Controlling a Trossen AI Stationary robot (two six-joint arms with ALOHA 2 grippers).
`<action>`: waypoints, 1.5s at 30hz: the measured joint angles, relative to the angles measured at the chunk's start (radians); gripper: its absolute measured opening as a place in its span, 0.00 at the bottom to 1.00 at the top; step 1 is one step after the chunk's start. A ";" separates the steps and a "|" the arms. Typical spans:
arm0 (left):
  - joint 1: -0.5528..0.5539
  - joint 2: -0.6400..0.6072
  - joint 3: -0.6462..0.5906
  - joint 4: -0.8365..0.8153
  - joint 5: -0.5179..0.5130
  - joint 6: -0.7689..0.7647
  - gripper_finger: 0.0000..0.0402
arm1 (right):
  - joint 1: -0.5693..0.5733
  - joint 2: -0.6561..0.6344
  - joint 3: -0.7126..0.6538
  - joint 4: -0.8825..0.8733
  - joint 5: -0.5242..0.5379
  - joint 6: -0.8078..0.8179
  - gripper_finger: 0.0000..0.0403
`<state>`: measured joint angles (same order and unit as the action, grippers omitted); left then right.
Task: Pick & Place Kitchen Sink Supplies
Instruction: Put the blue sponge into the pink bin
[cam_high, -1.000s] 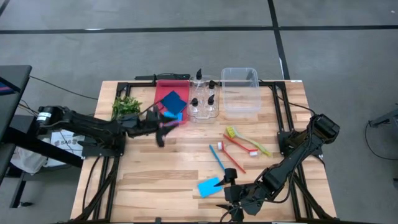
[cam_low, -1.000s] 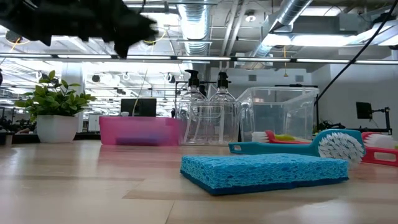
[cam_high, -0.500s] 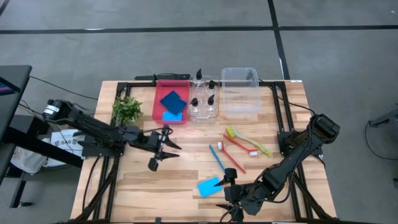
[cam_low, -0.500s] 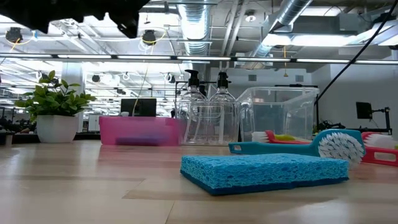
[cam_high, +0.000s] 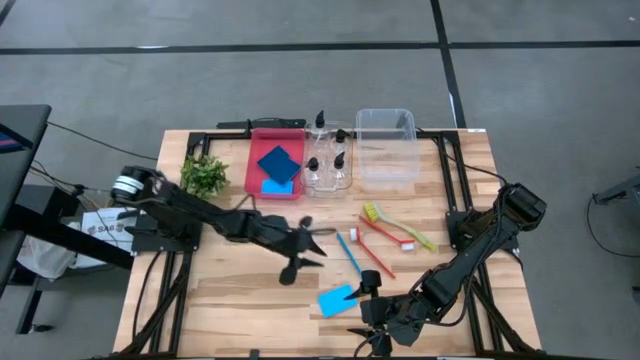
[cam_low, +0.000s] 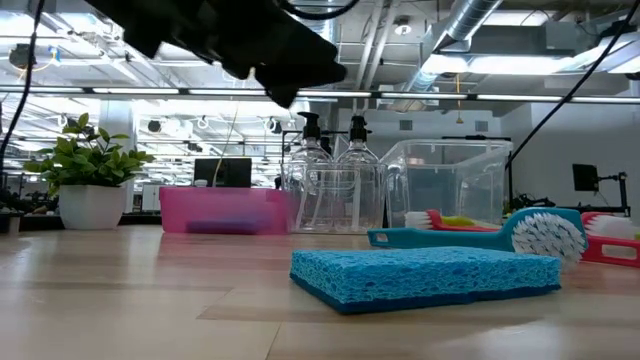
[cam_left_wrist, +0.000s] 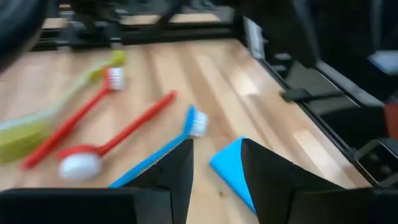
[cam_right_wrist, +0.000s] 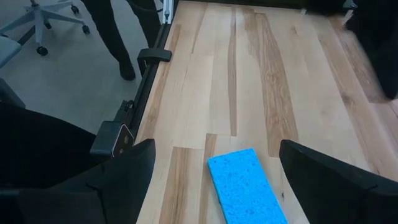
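The wooden surface (cam_high: 230, 290) carries everything. From where I stand, the left arm stretches across its middle, its left end effector (cam_high: 297, 250) above bare wood, fingers parted with a narrow gap and nothing between them. I judge it to be between loads and heading for the loose supplies. The right end effector (cam_high: 378, 318) waits at the near edge, fingers spread wide and empty, just beside the light blue sponge (cam_high: 336, 299).

At the far edge sit three containers side by side. The clear bin (cam_high: 387, 146) looks empty. The red bin (cam_high: 257, 165) holds the dark blue sponge (cam_high: 279, 163), with a smaller light blue piece beneath it. Between them, a clear tray (cam_high: 329, 182) holds the pump bottles (cam_high: 327, 148).

Still loose are the yellow-green brush (cam_high: 395, 224), two red brushes (cam_high: 385, 238) and the blue brush (cam_high: 348, 252), close together, and the loose light blue sponge. The next move calls for lowering over that sponge and closing squarely without nudging its neighbours.
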<state>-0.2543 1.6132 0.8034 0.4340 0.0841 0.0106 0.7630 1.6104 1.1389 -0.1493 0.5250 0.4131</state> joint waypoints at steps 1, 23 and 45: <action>0.000 0.025 0.015 0.001 0.032 0.015 0.34 | 0.001 0.000 0.000 -0.001 0.000 0.004 0.84; -0.079 0.343 0.113 0.060 0.109 0.035 0.34 | 0.015 0.000 0.000 0.000 -0.006 0.007 0.84; -0.083 0.348 0.128 0.061 0.066 -0.062 0.34 | 0.015 0.000 0.000 0.000 -0.008 0.006 0.84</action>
<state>-0.3376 1.9611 0.9310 0.4952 0.1497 -0.0510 0.7776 1.6104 1.1389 -0.1497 0.5175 0.4194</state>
